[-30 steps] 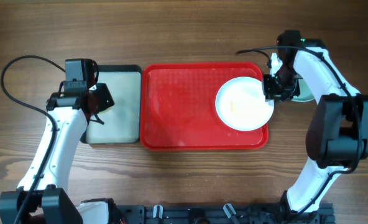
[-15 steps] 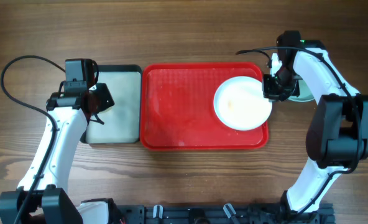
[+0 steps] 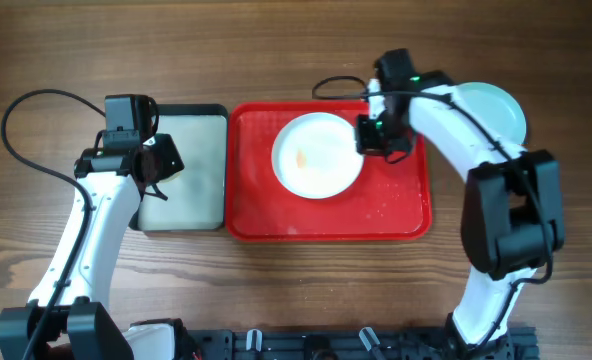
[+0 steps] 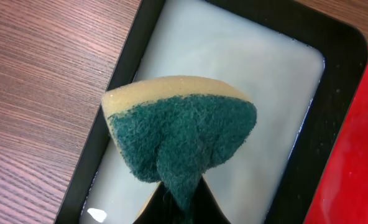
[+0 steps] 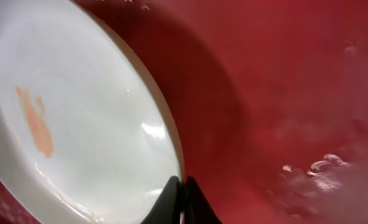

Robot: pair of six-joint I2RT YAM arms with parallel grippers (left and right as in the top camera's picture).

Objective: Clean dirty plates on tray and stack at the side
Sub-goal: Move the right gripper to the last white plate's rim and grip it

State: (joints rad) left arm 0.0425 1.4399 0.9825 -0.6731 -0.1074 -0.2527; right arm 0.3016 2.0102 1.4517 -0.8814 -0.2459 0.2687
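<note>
Our right gripper [image 3: 368,135] pinches the smeared plate [image 3: 316,156]'s rim over the tray [image 3: 396,216]; our left gripper [image 4: 181,208] clamps a sponge [image 4: 184,134].

Both arms have white rounded links and black joints. The left arm [image 3: 96,215] carries a black boxy camera [image 3: 128,110] and a thin, looping black cable [image 3: 5,128]. The right arm [image 3: 456,120] shows a small green light [image 3: 413,79]. The jaws are black.

The round white plate [image 5: 78,124] is glossy and smooth, the large red plastic tray [image 5: 283,74] wet-shiny. The yellow foam sponge [image 4: 184,140] has a rough green scouring face; the wooden worktop [image 4: 41,81] is matt and grained.
</note>
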